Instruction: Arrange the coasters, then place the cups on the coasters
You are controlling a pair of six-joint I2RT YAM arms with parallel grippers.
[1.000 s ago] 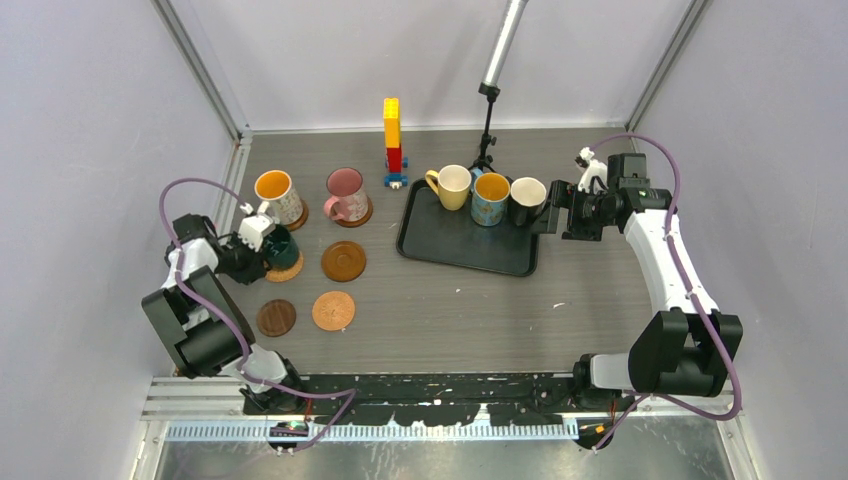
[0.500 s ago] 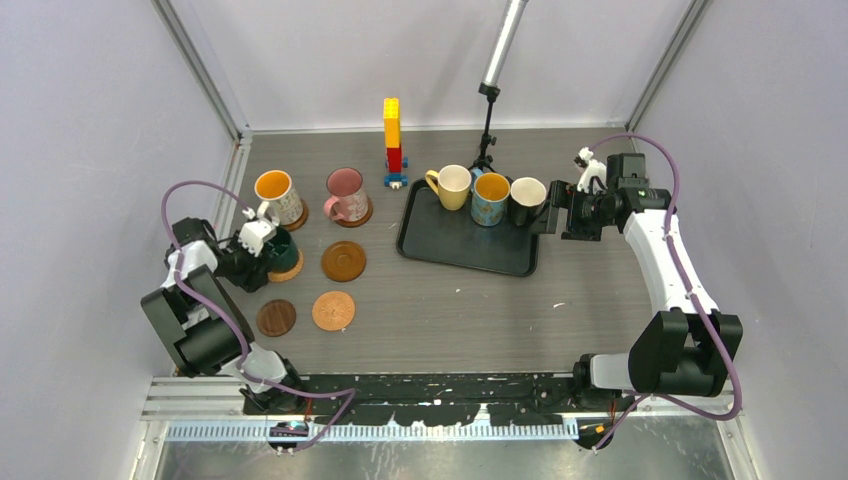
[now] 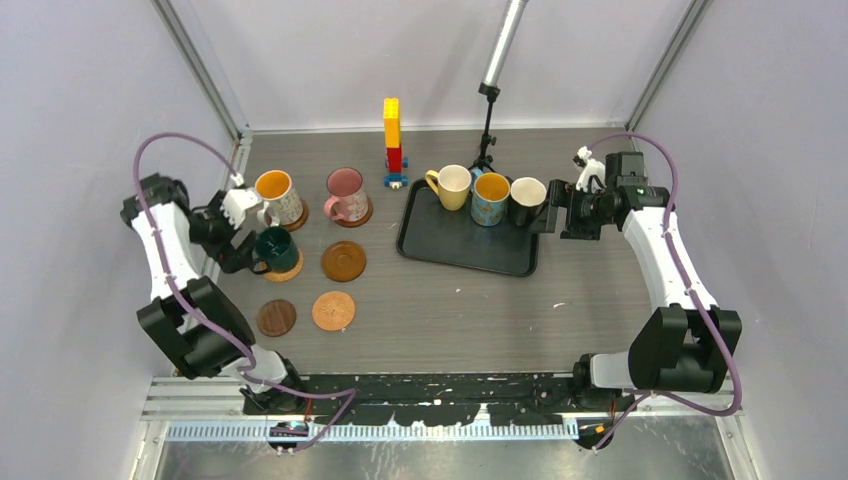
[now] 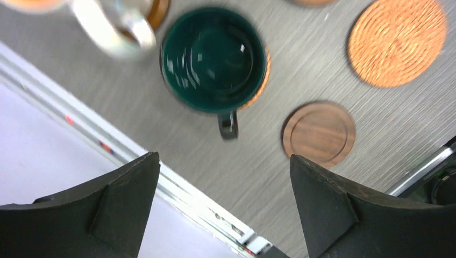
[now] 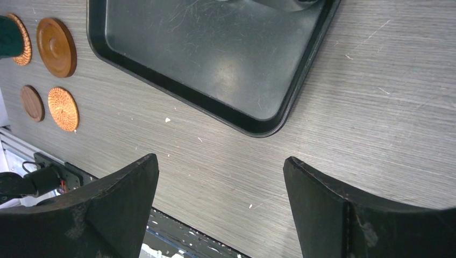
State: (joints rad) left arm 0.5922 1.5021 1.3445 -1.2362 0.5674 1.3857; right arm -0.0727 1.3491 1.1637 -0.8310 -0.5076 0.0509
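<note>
The dark teal cup (image 3: 277,248) (image 4: 215,59) stands on a woven tan coaster (image 3: 288,269) (image 4: 264,72). My left gripper (image 3: 238,252) (image 4: 225,157) hovers open just left of it, holding nothing. A white patterned cup (image 3: 276,192) and a pink cup (image 3: 345,190) sit on coasters behind. Three coasters lie bare: glossy brown (image 3: 343,261) (image 5: 56,47), woven (image 3: 333,310) (image 4: 397,43) and dark brown (image 3: 276,317) (image 4: 319,133). The cream-yellow cup (image 3: 452,185), blue cup (image 3: 490,198) and black cup (image 3: 527,200) stand on the tray. My right gripper (image 3: 549,214) (image 5: 220,158) is open beside the black cup.
The black tray (image 3: 462,245) (image 5: 215,59) lies right of centre. A yellow-red-blue brick tower (image 3: 392,140) and a lamp stand (image 3: 486,130) are at the back. A metal rail (image 4: 177,185) runs along the table's left edge, close to my left arm.
My left gripper opened, let go of the teal cup on its woven coaster, and rose back to the left. The right arm has not moved.
</note>
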